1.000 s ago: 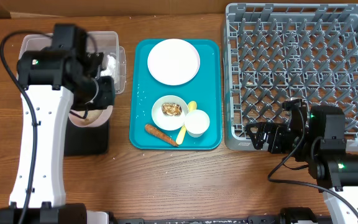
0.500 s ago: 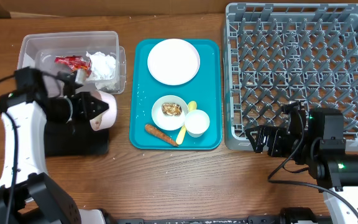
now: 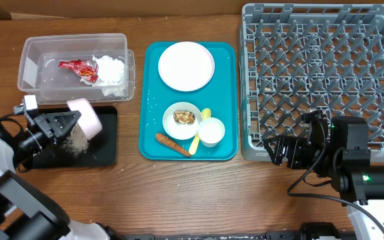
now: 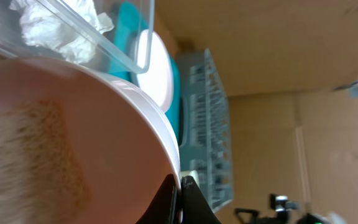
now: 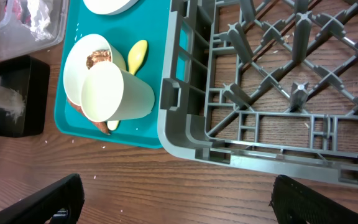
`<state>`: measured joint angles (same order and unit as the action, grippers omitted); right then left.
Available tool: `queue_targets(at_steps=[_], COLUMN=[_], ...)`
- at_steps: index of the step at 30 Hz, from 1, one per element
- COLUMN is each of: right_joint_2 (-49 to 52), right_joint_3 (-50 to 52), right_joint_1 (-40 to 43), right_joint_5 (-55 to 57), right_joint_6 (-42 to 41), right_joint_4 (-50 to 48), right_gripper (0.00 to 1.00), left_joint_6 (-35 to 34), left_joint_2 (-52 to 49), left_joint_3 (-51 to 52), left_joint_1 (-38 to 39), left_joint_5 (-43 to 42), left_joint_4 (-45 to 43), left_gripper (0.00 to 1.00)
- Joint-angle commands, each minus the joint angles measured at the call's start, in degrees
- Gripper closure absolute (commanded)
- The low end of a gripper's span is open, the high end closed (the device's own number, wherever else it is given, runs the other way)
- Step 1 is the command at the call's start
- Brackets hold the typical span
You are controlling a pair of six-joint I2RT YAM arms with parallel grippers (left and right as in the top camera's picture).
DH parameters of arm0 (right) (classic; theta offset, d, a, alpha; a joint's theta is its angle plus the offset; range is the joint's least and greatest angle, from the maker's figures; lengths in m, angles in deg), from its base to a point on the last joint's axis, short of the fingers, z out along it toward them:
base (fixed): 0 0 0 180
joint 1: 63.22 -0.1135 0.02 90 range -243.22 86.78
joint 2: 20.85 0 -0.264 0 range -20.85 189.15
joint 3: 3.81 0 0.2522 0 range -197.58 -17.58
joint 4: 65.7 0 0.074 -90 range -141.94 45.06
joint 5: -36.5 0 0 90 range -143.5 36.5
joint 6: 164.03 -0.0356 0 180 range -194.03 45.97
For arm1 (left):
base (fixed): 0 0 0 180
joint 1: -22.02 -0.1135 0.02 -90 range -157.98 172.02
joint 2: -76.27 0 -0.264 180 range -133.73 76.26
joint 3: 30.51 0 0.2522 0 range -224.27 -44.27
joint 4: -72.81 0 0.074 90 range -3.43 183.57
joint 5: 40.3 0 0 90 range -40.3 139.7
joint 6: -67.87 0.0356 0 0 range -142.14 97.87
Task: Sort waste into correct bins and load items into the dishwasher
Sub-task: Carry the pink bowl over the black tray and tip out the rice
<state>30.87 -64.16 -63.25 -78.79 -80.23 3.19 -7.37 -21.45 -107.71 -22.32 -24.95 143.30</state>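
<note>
- Left gripper (image 3: 72, 120) clenched on the rim of a pale pink bowl (image 3: 89, 120), which is tipped on its side over the black tray (image 3: 107, 152)
- White rice grains (image 3: 79, 141) lie below the bowl's mouth, on the tray
- Right gripper (image 3: 273, 149) released and empty, beside the dish rack (image 3: 322, 73)
- Red-and-silver wrapper (image 3: 77, 67) and napkin (image 3: 111, 67) lie inside the clear tub (image 3: 32, 50)
</note>
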Motion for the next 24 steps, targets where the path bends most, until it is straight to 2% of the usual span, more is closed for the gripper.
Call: queue_targets(at_steps=[1,4,10,24], right_joint_2=[-0.22,-0.22,-0.22,-0.22], right_joint_3=[-1.44,-1.44,-1.44,-1.42], right_joint_1=[0.11,0.11,0.11,0.11], right_joint_5=[-0.5,-0.5,-0.5,-0.5], right_joint_6=[0.02,0.02,0.02,0.02], right_joint_4=[-0.22,-0.07,-0.13,-0.11], right_gripper=[0.02,0.02,0.02,0.02], left_joint_6=[1.88,0.55,-4.13,-5.66], left_joint_2=[-4.17,-7.72,-10.51,-10.51], left_joint_3=[0.42,0.42,0.42,0.39], left_joint_1=[-1.55,-2.19,-2.27,-2.32], left_joint_5=[-11.67,-15.96,-16.0,-15.98], left_joint_4=[0.37,0.39,0.87,1.31], left_gripper=[0.96,0.96,0.96,0.96])
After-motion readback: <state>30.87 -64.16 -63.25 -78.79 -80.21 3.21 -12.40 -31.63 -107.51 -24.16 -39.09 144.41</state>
